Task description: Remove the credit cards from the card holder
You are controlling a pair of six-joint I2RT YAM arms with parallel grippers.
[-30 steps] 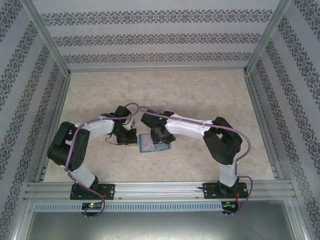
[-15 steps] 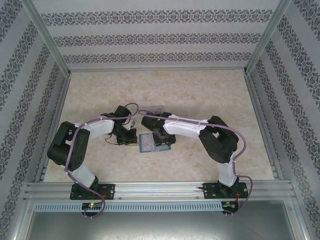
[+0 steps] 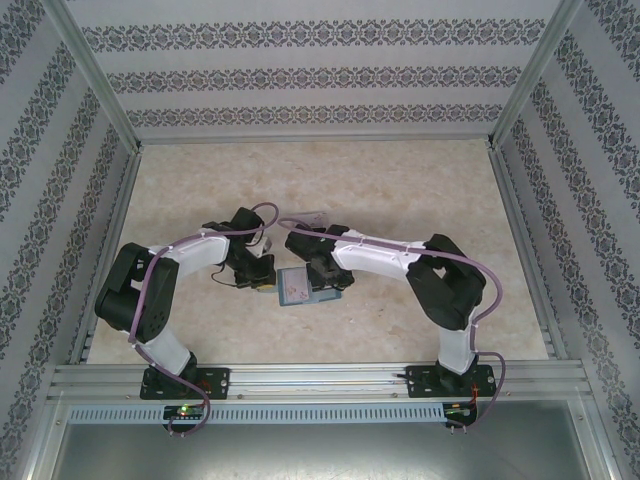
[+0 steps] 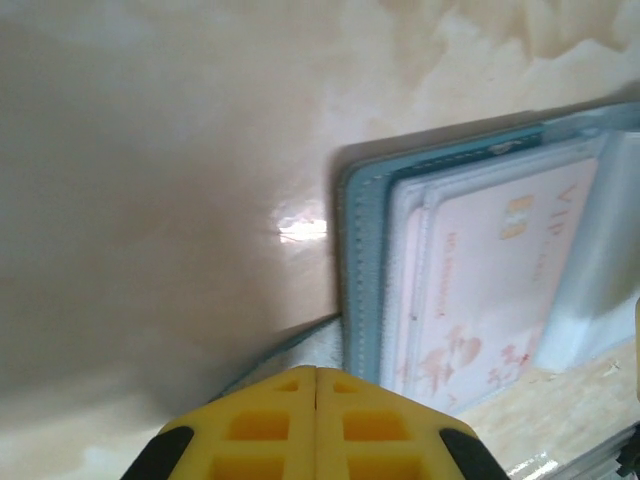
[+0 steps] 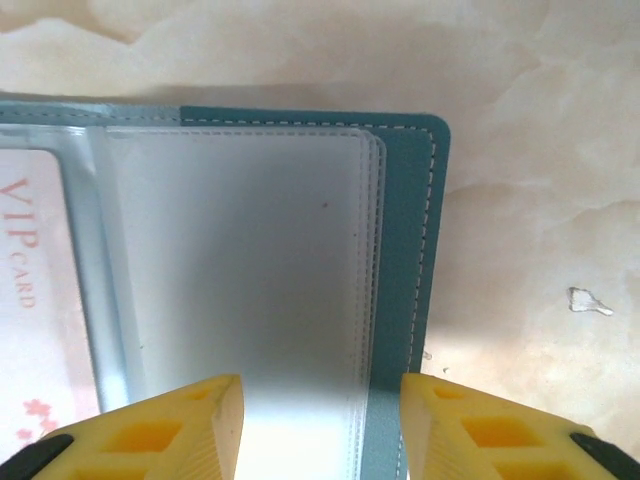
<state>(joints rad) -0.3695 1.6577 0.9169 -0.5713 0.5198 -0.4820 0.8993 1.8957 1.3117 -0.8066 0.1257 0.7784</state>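
The card holder (image 3: pixel 294 289) lies open on the marble tabletop between both grippers, teal border (image 4: pixel 360 260) around clear sleeves (image 5: pixel 250 260). A pale pink credit card (image 4: pixel 490 290) marked VIP sits in a sleeve of its left panel (image 5: pixel 30 300). My left gripper (image 3: pixel 265 284) is at the holder's left edge, shut (image 4: pixel 316 372), with a teal-edged strap running under its tips; whether the strap is pinched is unclear. My right gripper (image 3: pixel 322 283) hovers open (image 5: pixel 320 400) over the right panel, one finger on each side of the sleeves' outer edge and teal border.
A pale pink card (image 3: pixel 308 217) lies just behind the two wrists. Aluminium rails (image 3: pixel 520 230) and patterned walls fence the table on three sides. A small white fleck (image 5: pixel 590 300) marks the table to the right of the holder.
The right wrist has edged slightly toward the holder's right panel, and the holder has shifted and tilted a little. The left gripper stays shut in place.
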